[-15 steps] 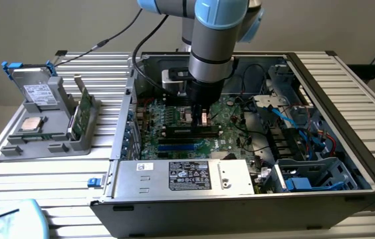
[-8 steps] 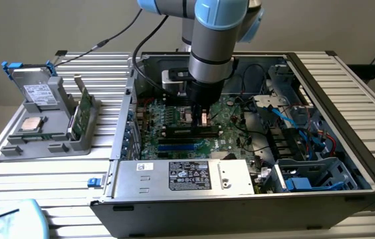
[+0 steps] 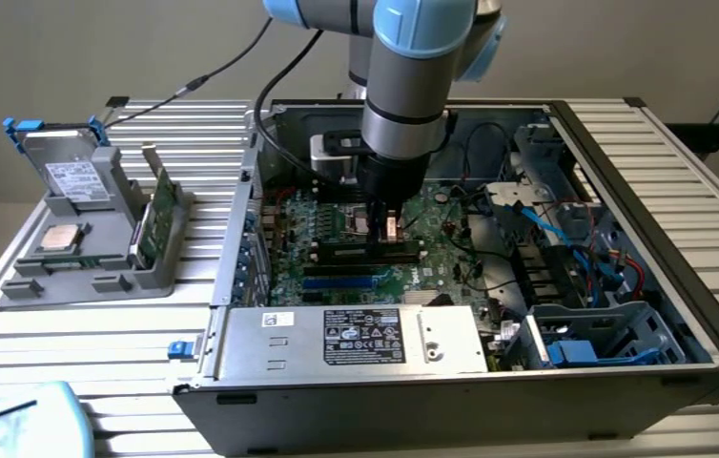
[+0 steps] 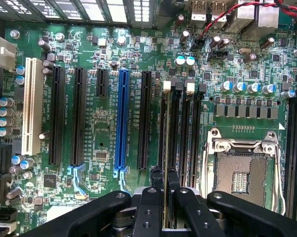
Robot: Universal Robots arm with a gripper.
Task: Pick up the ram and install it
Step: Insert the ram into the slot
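In the wrist view the ram (image 4: pixel 166 133) is seen edge-on, a thin stick running straight along a black memory slot (image 4: pixel 172 123) that has a white latch at its far end. My gripper (image 4: pixel 165 177) is shut on the ram, one black finger (image 4: pixel 156 187) on each side of it. I cannot tell whether the stick is seated in the slot or just above it. From the exterior view my gripper (image 3: pixel 382 221) points straight down inside the open computer case, just over the black memory slots (image 3: pixel 362 254) on the green motherboard (image 3: pixel 321 229).
An empty processor socket (image 4: pixel 242 173) lies beside the memory slots, and a blue slot (image 4: pixel 122 118) on the other side. A power supply (image 3: pixel 353 339) and cables (image 3: pixel 564 239) crowd the case. A grey holder (image 3: pixel 80 272) at the exterior view's left carries a green card (image 3: pixel 156 215).
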